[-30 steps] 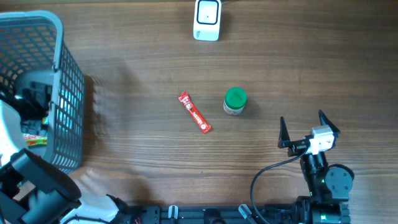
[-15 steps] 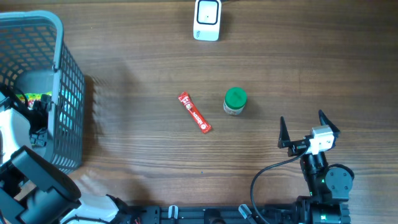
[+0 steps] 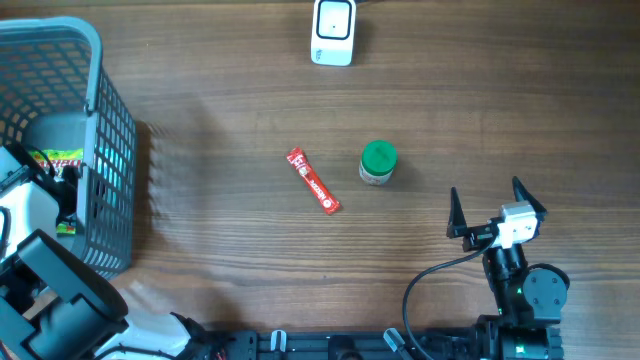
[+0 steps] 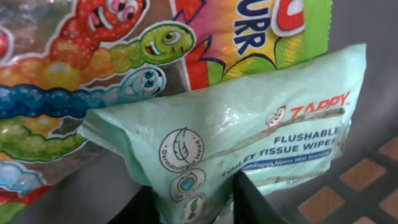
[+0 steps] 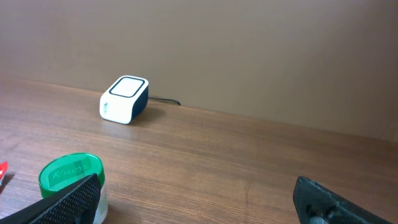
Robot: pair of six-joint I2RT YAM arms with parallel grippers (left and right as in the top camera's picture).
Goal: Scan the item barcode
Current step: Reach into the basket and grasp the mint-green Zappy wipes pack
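Left wrist, wipes pack (image 4: 249, 130) pinched between left fingers (image 4: 258, 202), right fingers (image 5: 68, 200) spread wide

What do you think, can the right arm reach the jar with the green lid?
Probably yes. The right gripper is open and has the green-lidded jar off to its left, with only bare table between them.
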